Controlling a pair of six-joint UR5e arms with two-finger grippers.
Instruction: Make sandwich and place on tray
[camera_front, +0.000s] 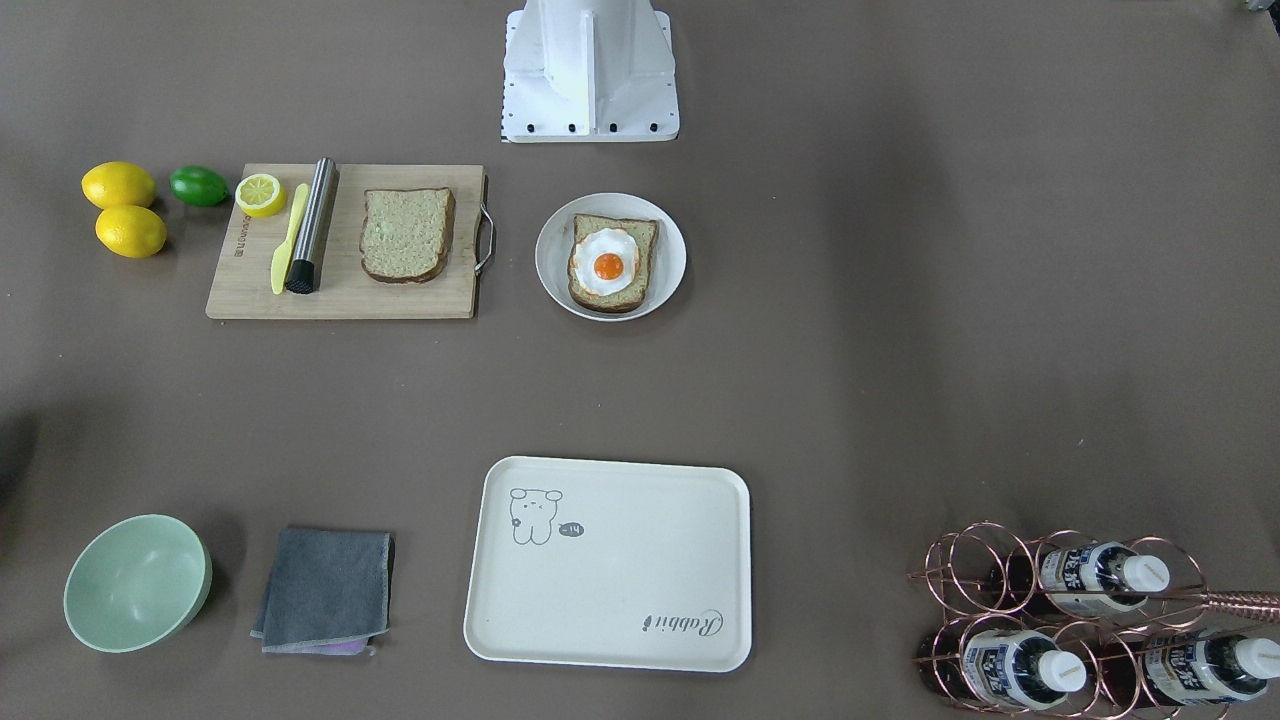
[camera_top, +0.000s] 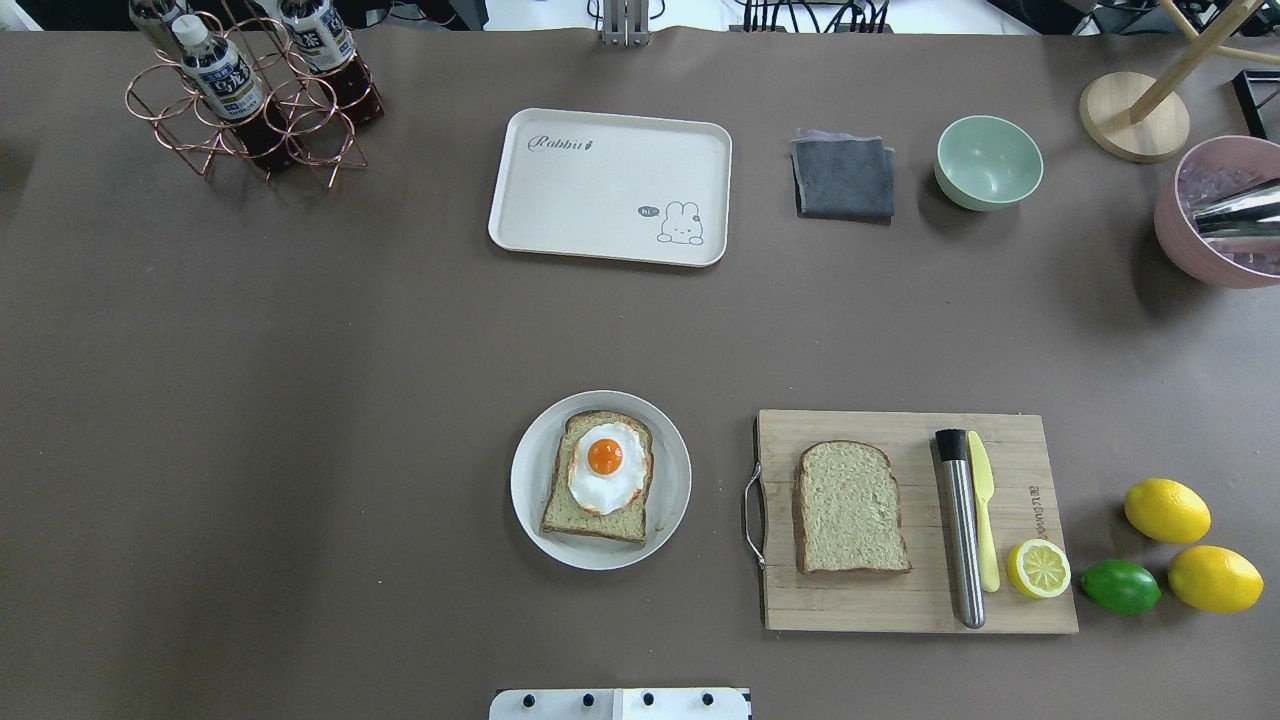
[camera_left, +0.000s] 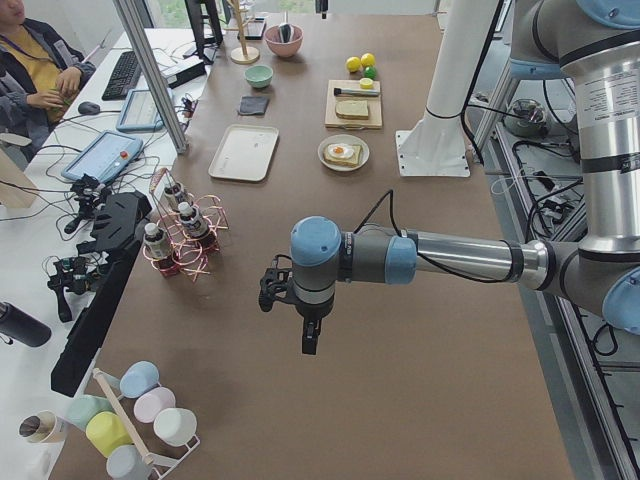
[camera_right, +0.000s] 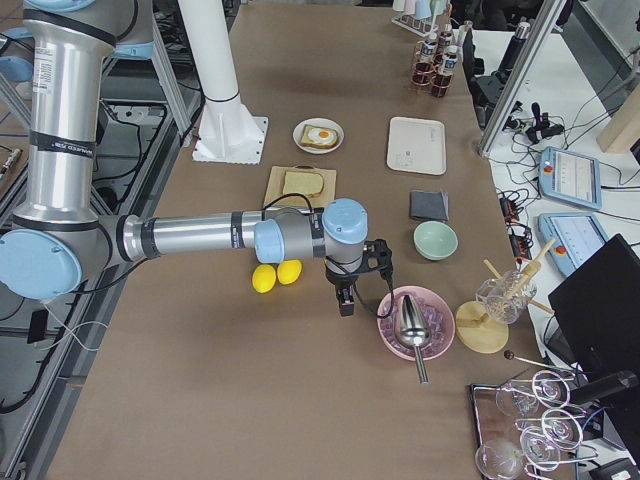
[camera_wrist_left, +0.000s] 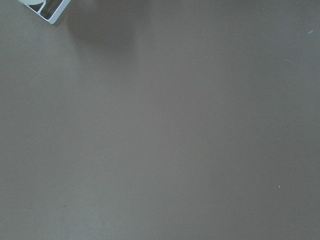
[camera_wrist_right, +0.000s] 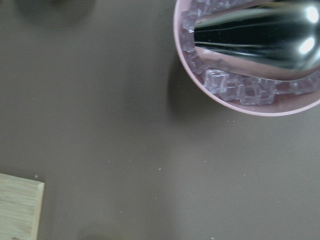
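Observation:
One bread slice (camera_top: 598, 505) topped with the fried egg (camera_top: 607, 465) lies on a round white plate (camera_top: 530, 490). A second bare slice (camera_top: 850, 508) lies on the bamboo cutting board (camera_top: 900, 600). The cream tray (camera_top: 600, 190) sits bare at the far middle; it also shows in the front view (camera_front: 620, 570). Neither gripper shows in the overhead or front view. My left gripper (camera_left: 311, 340) hangs over bare table far left of the food. My right gripper (camera_right: 346, 303) hangs near the pink bowl. I cannot tell whether either is open or shut.
A copper bottle rack (camera_top: 250, 100) stands at the far left. A grey cloth (camera_top: 843, 178), a green bowl (camera_top: 988, 162), a pink ice bowl with a metal scoop (camera_top: 1215, 225) and a wooden stand (camera_top: 1133, 130) are at the far right. Lemons (camera_top: 1166, 510) and a lime (camera_top: 1120, 587) lie beside the board.

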